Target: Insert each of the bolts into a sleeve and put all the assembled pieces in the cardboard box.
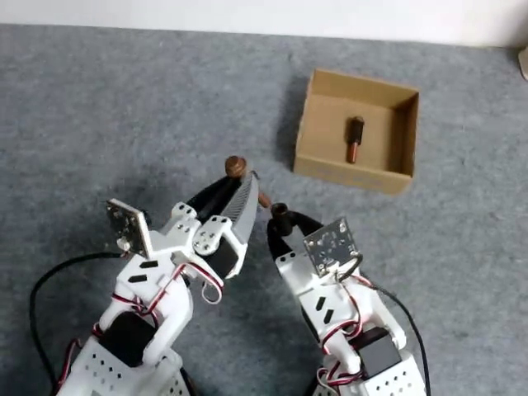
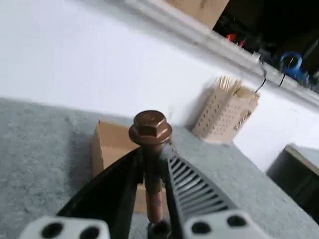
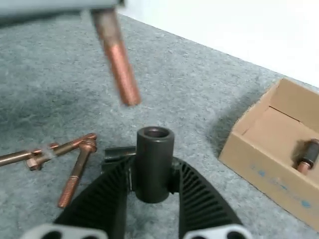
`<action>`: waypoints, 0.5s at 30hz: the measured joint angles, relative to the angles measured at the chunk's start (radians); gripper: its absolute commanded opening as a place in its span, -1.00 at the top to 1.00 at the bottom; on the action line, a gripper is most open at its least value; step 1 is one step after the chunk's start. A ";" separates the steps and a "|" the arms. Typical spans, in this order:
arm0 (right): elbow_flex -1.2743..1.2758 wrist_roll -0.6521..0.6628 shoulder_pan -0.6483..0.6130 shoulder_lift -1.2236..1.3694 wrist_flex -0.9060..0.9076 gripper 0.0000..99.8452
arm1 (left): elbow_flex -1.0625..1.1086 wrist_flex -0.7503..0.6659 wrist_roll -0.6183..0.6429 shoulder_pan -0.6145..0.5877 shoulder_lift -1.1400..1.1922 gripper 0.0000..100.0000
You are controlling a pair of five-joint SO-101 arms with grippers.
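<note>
Carpet, grey and felt-like, covers the bench (image 1: 99, 99), with open room across its far left up to the white far edge. A shallow brown cardboard box (image 1: 353, 176) stands far right, apart from both arms, holding one dark-sleeved copper bolt (image 1: 355, 139). The left arm's fingers (image 1: 235, 188) angle far-right, clamped narrow on a copper hex-head bolt (image 2: 150, 130), head up. Just right of its tip, not touching, the right arm's fingers (image 1: 280, 227) grip an upright dark cylindrical sleeve (image 3: 154, 159). Three loose copper bolts (image 3: 75, 172) lie on the carpet nearby.
</note>
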 measured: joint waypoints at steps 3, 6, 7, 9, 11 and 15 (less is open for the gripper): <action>0.000 0.000 -0.005 0.000 0.000 0.99 | 0.000 0.000 0.000 0.005 0.002 0.99; 0.000 0.000 -0.008 0.000 0.000 0.99 | 0.000 0.000 0.000 0.000 0.002 0.99; 0.000 0.000 -0.008 0.000 0.000 0.99 | 0.000 0.000 0.000 0.000 0.002 0.99; 0.000 0.000 -0.008 0.000 0.000 0.99 | 0.002 0.000 0.000 0.008 0.002 0.99; 0.000 0.000 -0.008 0.000 0.000 0.99 | 0.020 0.000 0.000 0.028 0.000 0.99; 0.000 0.000 -0.008 0.000 0.000 0.99 | 0.051 0.000 0.000 0.044 0.000 0.99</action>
